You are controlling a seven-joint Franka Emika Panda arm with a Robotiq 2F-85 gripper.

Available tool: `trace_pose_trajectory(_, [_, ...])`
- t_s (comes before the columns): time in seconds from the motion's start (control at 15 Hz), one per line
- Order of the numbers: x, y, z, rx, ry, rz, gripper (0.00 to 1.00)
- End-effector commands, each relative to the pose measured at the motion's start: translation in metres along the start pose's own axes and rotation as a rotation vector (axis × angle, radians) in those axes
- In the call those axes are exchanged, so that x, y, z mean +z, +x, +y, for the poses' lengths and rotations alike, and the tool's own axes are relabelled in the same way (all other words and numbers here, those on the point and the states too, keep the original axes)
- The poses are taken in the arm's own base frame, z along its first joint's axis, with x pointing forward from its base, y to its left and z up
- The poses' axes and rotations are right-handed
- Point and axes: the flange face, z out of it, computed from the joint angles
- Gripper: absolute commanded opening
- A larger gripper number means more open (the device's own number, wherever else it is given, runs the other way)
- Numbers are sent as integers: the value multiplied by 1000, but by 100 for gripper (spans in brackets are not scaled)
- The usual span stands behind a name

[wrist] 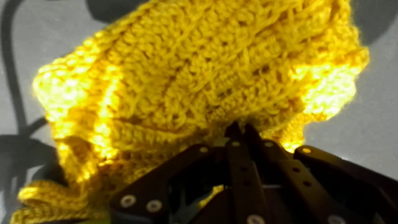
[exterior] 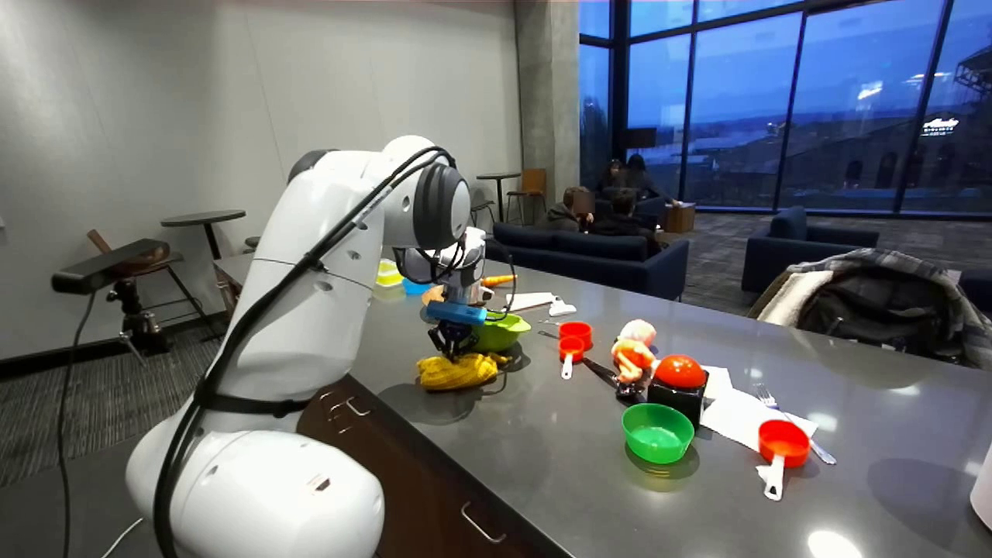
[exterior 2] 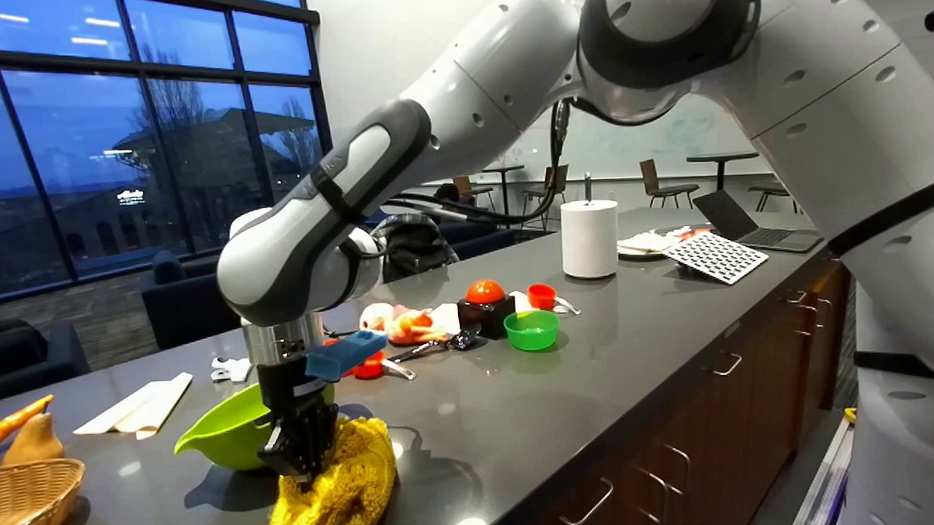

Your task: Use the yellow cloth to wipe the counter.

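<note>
The yellow cloth [exterior: 457, 373] lies bunched on the dark grey counter [exterior: 535, 449], near its front edge. In an exterior view the knitted cloth [exterior 2: 350, 484] stands up in a crumpled heap. My gripper [exterior 2: 305, 472] points down into the cloth from above. In the wrist view the cloth [wrist: 192, 68] fills most of the picture, and the fingertips of the gripper [wrist: 242, 127] are almost together, pressed into it. The gripper is shut on a fold of the cloth. The fold between the fingertips is mostly hidden.
A lime green bowl [exterior 2: 228, 434] stands right beside the gripper and cloth. A wicker basket [exterior 2: 28, 495] is near the counter's end. Red measuring cups [exterior: 575, 337], a doll [exterior: 634, 353], a black box with a red dome [exterior: 678, 387] and a green bowl [exterior: 657, 434] stand further along.
</note>
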Motion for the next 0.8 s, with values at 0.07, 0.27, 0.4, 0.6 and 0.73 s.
trace_pose_trajectory(0.07, [6, 20, 12, -19, -43, -12, 1])
trace_pose_trajectory(0.27, [2, 20, 21, 11, -57, -35, 1])
trace_pose_trajectory(0.4, [-5, 17, 33, 45, -74, -45, 1])
trace_pose_trajectory(0.6, [-16, 10, 54, 110, -96, -50, 1])
trace_pose_trajectory(0.73, [-24, 3, 68, 154, -115, -58, 1])
